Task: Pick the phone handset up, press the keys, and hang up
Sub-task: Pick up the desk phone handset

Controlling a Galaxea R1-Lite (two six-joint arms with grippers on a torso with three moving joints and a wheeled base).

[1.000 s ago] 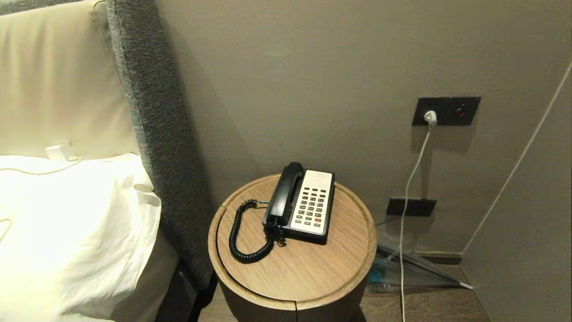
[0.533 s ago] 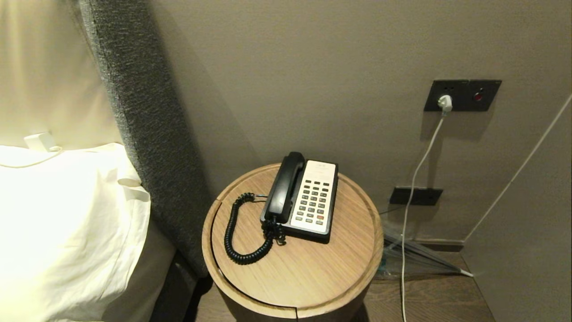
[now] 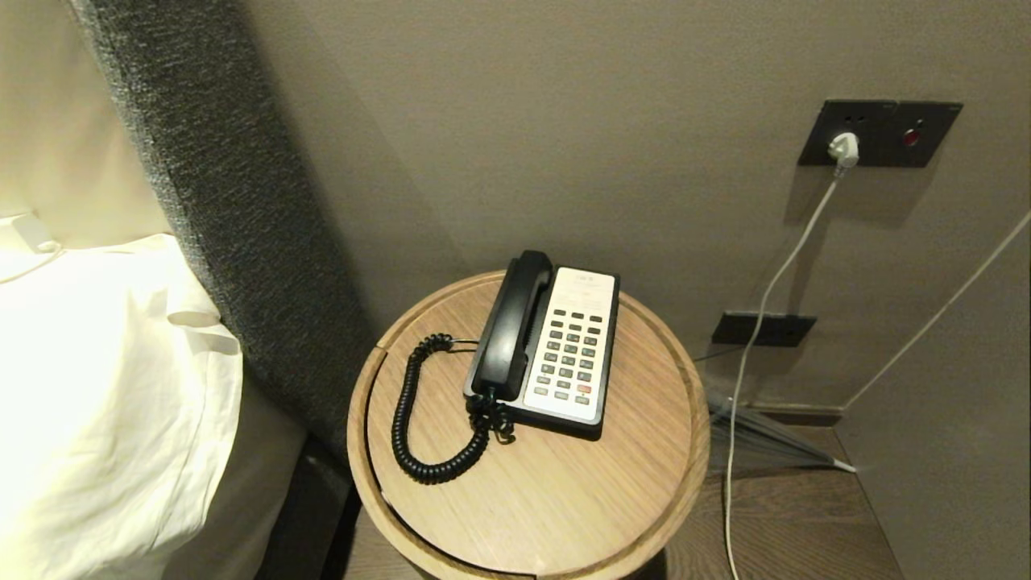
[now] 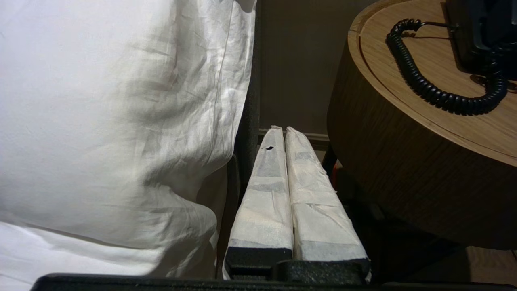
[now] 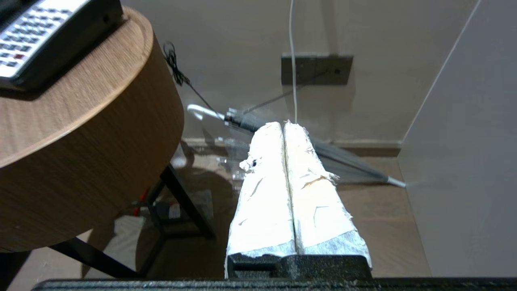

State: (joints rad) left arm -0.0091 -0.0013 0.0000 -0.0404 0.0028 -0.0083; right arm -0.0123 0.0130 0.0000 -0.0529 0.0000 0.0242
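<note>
The black phone handset [image 3: 509,326] lies in its cradle on the left side of the phone base, on a round wooden side table [image 3: 564,499]. Its coiled cord [image 3: 415,419] loops over the tabletop to the left. The keys [image 3: 572,354] form a grid on the white faceplate, one of them reddish-orange. Neither arm shows in the head view. My left gripper [image 4: 284,130] hangs shut and empty below the table's edge, between the bedding and the table. My right gripper [image 5: 284,123] is shut and empty too, low beside the table's right side, where a corner of the keys [image 5: 24,28] shows.
A bed with a white pillow [image 3: 105,387] and a grey headboard [image 3: 217,201] stands left of the table. A wall socket [image 3: 878,133] holds a white plug with a cable [image 3: 757,306] hanging down. A folded umbrella [image 3: 765,439] lies on the floor at right.
The whole head view has shifted: the camera has tipped down and come closer, so the table and phone sit higher and larger in the picture. The phone and both arms have not moved.
</note>
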